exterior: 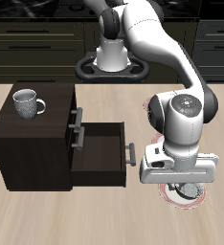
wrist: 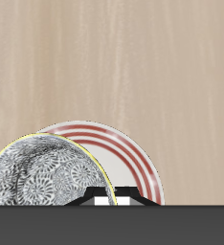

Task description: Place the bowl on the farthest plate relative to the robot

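Nothing readable anywhere here, honestly. No labels, brands, numbers or signs on any surface in either view; the only markings are decorative patterns, not lettering.

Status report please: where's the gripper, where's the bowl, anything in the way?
Gripper low over the plate near the table's front edge, jaws hidden. Bowl under the gripper, overlapping the plate's rim; held or released, cannot tell. Open drawer alongside, not blocking.

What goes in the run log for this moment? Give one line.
phase: placing | gripper: over plate near table front edge | bowl: overlapping plate | contact: cannot tell | jaws: hidden
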